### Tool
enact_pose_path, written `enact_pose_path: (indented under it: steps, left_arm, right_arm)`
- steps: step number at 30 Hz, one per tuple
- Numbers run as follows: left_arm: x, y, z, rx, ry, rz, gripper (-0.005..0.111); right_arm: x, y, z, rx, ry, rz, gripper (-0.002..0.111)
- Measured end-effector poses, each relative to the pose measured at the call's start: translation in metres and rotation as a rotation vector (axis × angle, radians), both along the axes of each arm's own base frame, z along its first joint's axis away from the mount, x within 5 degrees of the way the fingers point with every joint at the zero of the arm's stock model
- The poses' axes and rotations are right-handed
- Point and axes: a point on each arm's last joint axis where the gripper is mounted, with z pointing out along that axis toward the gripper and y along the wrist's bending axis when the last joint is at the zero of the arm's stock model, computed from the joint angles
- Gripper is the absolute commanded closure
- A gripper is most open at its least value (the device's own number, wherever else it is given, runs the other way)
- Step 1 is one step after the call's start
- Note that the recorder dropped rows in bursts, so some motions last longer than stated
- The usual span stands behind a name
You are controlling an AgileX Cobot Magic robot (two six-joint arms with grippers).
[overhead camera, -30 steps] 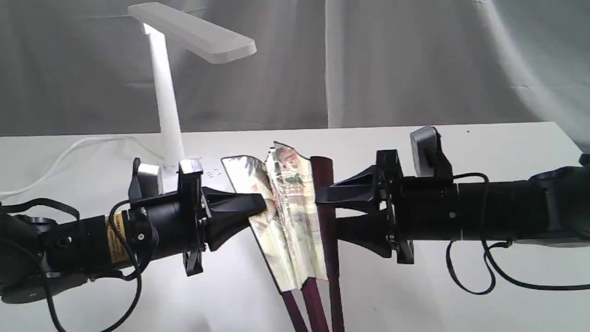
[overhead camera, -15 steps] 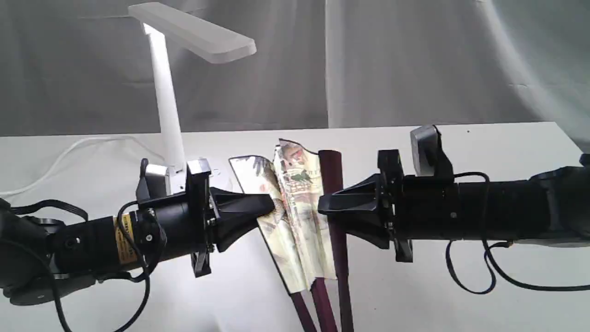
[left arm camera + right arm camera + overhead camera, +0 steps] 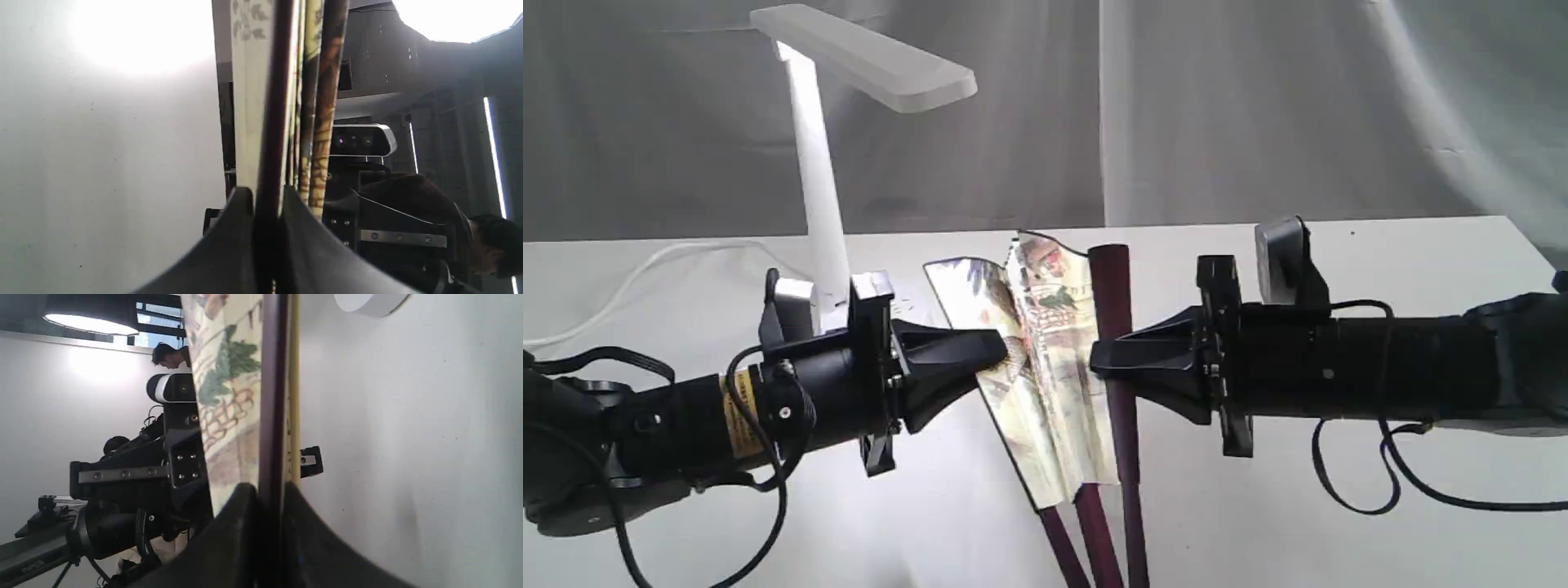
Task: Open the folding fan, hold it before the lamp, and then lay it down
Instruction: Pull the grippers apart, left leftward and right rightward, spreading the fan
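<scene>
A white table (image 3: 947,523) stands before a grey curtain (image 3: 1258,106). Over it the fan (image 3: 1054,408) is held near-upright and barely spread. The left gripper (image 3: 1001,353) is clamped on one outer rib and the right gripper (image 3: 1096,360) on the other. Opening is under way. Next the arms should draw apart, then carry it before the lamp (image 3: 818,204).

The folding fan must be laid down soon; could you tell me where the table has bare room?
Bare table lies behind the right gripper and its arm, from the folding fan to the right edge. Crowded: the back left, with the lamp and its cord.
</scene>
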Motion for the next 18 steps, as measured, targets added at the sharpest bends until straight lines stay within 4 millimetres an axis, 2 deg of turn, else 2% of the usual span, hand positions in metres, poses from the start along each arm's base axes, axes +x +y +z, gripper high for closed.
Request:
enact_pose_path:
  steps: [7,13,18]
  left_arm:
    - [-0.001,0.005,0.007,-0.018,-0.012,0.075,0.107]
    - [-0.017,0.017,0.000,-0.020,0.031,0.198,0.107]
    - [-0.032,0.028,0.002,-0.012,0.033,0.301,0.107]
  right_arm:
    - [0.008,-0.027,0.002,0.018,0.001,-0.073,0.108]
    - [0.014,-0.051,0.002,0.021,0.007,-0.144,0.108]
    - [0.017,-0.065,0.001,0.021,0.011,-0.187,0.108]
